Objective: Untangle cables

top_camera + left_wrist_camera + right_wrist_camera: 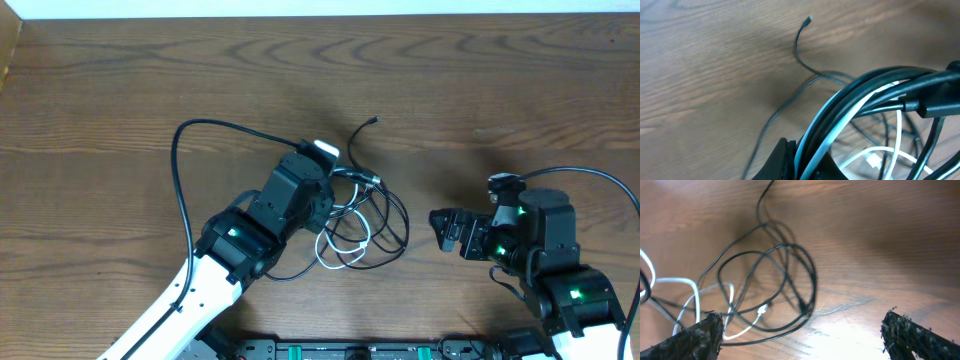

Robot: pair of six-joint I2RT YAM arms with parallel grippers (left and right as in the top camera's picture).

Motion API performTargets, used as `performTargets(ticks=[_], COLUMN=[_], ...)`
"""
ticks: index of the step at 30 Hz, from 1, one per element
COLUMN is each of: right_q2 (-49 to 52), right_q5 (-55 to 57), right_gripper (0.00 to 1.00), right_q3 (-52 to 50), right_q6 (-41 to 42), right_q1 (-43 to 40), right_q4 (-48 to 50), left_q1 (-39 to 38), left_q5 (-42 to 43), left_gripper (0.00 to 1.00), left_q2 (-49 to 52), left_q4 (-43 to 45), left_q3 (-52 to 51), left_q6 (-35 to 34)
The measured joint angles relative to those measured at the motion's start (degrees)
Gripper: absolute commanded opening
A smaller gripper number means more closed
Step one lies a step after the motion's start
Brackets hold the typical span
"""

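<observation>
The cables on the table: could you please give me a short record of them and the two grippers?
black cable: looped on the table, one free end lying clear of the tangle
white cable: looped through the black loops
left gripper: over the tangle, strands bunched close to it; grip unclear
right gripper: open, empty, beside the tangle, touching nothing
state: tangled, not separated

On table (120, 100): cables (357, 228) left of right pincer (441, 228).
</observation>
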Motion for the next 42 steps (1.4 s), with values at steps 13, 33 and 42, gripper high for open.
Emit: performTargets(ticks=[13,33,42], right_q2=[4.46,6.27,6.27], right_q5=[-12.24,-25.38,-26.58], right_gripper=[0.95,0.93,0.93], right_q3=[-0.09,-0.09,-0.09], right_q6=[-8.07,-15.28,-16.41], right_q1=[0.0,0.0,0.0], right_q4=[4.55,8.72,10.05], left_q1=[0.0,0.0,0.0], left_q5=[1.29,5.6,7.48], left_gripper=[0.08,0.07,0.07], left_q2=[0.0,0.0,0.0], left_q4=[4.33,7.43,7.43], left_q3=[0.0,0.0,0.0], left_q6=[-23.69,-39.19,-38.51])
